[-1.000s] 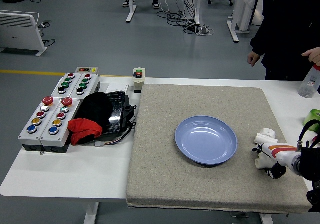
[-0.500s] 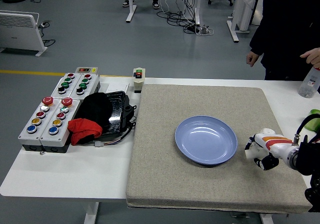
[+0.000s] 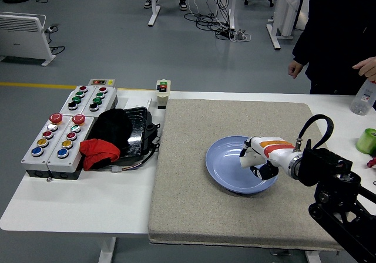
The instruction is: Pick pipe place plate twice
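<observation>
Moved left since 0.5 s ago: right hand [image 3: 256, 160] w/ white pipe [image 3: 247, 158], from mat's right part to over blue plate [image 3: 235, 168]. Fingers curled round pipe, held above plate's right half; can't tell if touching plate. Plate on grey mat [image 3: 194, 210], mat covering white counter [image 3: 76, 207] centre-right. Left of mat: button boxes [image 3: 59, 140], black tray [image 3: 132, 135] w/ black and red cloth [image 3: 98, 151]. Small switch box [image 3: 163, 93] at mat's far-left corner. Far right: bottle [image 3: 364, 97], green tape roll [image 3: 367, 140]. Person in dark clothes [image 3: 341, 34] behind counter, top right. Grey floor, cables [image 3: 217, 22], white heater [image 3: 23, 34] beyond.
</observation>
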Robot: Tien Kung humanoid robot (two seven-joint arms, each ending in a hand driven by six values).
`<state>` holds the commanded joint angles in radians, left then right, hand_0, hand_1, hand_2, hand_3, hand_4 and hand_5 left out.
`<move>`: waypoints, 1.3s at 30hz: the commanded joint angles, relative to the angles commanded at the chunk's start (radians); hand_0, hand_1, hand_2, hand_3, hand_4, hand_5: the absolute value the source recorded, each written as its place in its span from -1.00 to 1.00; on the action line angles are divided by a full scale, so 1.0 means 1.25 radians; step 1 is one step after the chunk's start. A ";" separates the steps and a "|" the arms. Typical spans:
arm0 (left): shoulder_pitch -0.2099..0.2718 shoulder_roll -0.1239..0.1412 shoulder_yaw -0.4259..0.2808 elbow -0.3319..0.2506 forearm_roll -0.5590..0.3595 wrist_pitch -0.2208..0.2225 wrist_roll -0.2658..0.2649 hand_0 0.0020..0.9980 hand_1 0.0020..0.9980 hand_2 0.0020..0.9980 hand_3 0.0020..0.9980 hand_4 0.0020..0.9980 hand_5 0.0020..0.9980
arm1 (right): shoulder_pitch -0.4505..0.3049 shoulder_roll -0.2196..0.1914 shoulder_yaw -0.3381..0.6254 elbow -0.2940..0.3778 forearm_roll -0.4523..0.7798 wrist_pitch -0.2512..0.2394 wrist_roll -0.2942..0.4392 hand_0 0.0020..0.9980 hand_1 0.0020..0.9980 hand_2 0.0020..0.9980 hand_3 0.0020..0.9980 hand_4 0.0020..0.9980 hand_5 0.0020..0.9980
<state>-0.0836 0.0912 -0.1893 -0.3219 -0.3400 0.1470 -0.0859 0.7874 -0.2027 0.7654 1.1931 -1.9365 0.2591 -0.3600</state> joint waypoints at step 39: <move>0.001 -0.001 0.005 0.000 -0.006 0.002 -0.002 0.42 0.39 0.46 0.38 -0.22 1.00 | 0.043 -0.016 0.237 -0.294 0.062 0.034 -0.033 0.90 0.84 1.00 1.00 0.58 -0.48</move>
<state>-0.0828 0.0894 -0.1835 -0.3220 -0.3478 0.1494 -0.0880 0.8407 -0.2234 1.0612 0.8258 -1.8584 0.3013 -0.4019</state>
